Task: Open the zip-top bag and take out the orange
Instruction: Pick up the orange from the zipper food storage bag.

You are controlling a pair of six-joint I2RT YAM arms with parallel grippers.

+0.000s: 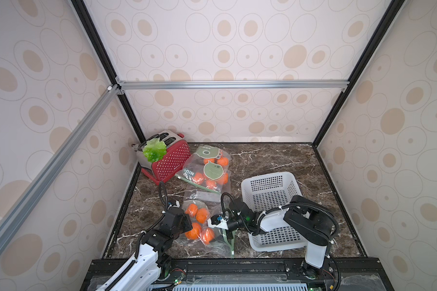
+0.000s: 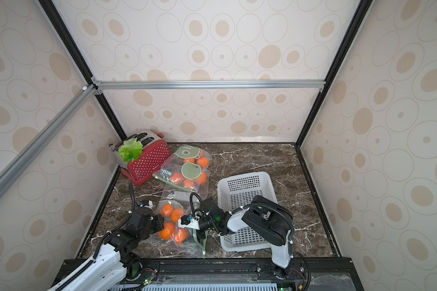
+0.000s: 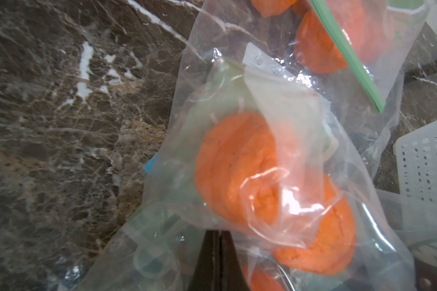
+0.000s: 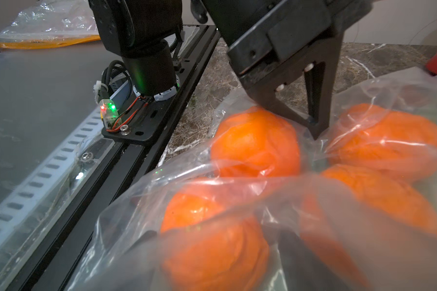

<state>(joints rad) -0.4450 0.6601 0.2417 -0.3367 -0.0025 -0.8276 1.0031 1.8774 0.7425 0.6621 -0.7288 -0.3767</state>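
Observation:
The clear zip-top bag (image 1: 213, 248) lies at the table's front and holds several oranges (image 1: 202, 215). My left gripper (image 3: 218, 234) is shut on a fold of the bag's plastic above the oranges; in the right wrist view its tip (image 4: 315, 133) pinches the film between two fruits. My right gripper (image 4: 218, 241) is inside the bag. Its jaws are open, and the dark fingers (image 4: 295, 241) stand either side of one orange (image 4: 212, 252), blurred by the plastic. In both top views the right wrist (image 2: 187, 221) reaches in from the bag's right side.
A white perforated basket (image 1: 270, 191) stands right of the bag, under my right arm. Another bag of oranges (image 1: 210, 166) with green cartoon prints lies further back. A red toaster (image 1: 172, 161) with a lettuce leaf (image 1: 155, 150) sits in the back left corner.

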